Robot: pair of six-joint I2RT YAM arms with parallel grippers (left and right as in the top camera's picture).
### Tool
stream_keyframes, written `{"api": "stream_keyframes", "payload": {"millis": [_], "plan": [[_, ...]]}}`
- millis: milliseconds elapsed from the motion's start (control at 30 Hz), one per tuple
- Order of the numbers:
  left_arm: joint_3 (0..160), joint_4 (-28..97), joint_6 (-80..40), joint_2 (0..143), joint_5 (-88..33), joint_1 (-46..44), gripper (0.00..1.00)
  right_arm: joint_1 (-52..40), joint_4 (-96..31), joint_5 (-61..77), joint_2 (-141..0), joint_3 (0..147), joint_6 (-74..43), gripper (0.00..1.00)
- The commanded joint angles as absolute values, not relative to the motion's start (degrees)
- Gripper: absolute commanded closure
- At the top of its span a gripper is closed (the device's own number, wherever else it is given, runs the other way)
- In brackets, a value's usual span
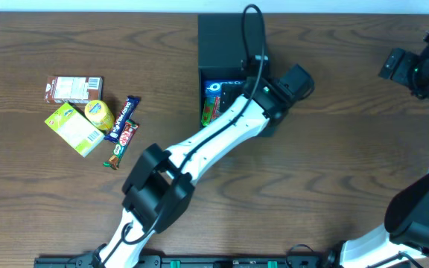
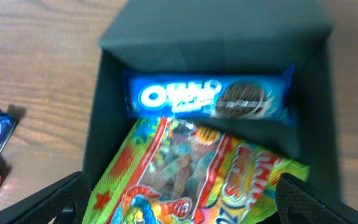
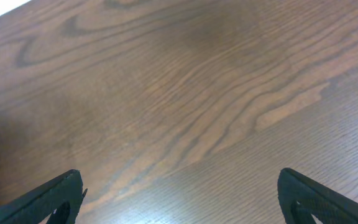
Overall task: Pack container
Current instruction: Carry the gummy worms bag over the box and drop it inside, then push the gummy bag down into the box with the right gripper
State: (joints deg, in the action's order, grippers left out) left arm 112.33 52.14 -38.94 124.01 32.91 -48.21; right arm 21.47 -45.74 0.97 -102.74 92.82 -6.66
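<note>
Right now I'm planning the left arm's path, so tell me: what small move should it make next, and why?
Probably lift the left claw straight up, clear of the container. Its jaws stand open above the gummy packet, which lies inside beside the Oreo pack, so nothing is held, and more snacks wait on the table to the left.

"OREO" stands in white letters on the long blue plastic biscuit packet (image 2: pixel 207 98). The print on the green-and-orange gummy sweet bag (image 2: pixel 191 180) is too blurred to read.
</note>
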Motion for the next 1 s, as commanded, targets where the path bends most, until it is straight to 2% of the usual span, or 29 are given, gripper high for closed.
{"api": "stream_keyframes", "payload": {"millis": [0, 33, 67, 100, 267, 433, 567, 667, 767, 967], "plan": [[113.9, 51.1, -39.4, 118.0, 33.1, -44.9, 0.05, 20.4, -46.3, 5.6, -103.4, 92.5, -0.4, 0.09], [113.9, 50.9, -40.2, 116.3, 32.8, -43.0, 0.05, 19.7, -46.5, 9.1, -103.4, 92.5, 1.8, 0.22], [113.9, 50.9, -40.5, 114.6, 31.3, -40.4, 0.05, 18.8, -46.5, 13.1, -103.4, 92.5, 4.1, 0.66], [113.9, 51.0, -40.5, 113.4, 29.1, -37.9, 0.05, 17.7, -46.6, 16.4, -103.4, 92.5, 5.3, 0.99], [113.9, 52.7, -39.7, 111.2, 15.2, -24.6, 0.05, 9.6, -50.3, 27.8, -103.4, 92.5, 12.7, 0.99], [113.7, 53.8, -36.4, 111.3, 8.6, -14.2, 0.04, -1.7, -55.6, 27.9, -103.4, 92.5, 18.0, 0.99], [113.7, 53.8, -30.7, 111.3, 4.8, -6.7, 0.05, -16.0, -59.0, 19.4, -105.5, 92.4, 18.9, 0.99], [113.7, 53.7, -29.5, 111.3, 3.3, -4.4, 0.05, -22.4, -58.4, 18.5, -108.7, 92.4, 18.9, 0.99], [113.7, 53.6, -28.1, 111.3, 3.4, -3.7, 0.05, -26.2, -57.4, 11.0, -113.6, 92.4, 15.1, 0.99], [113.7, 53.5, -27.0, 111.3, 3.3, -3.8, 0.05, -25.7, -58.5, 5.8, -122.9, 92.4, 9.0, 0.99]]}}
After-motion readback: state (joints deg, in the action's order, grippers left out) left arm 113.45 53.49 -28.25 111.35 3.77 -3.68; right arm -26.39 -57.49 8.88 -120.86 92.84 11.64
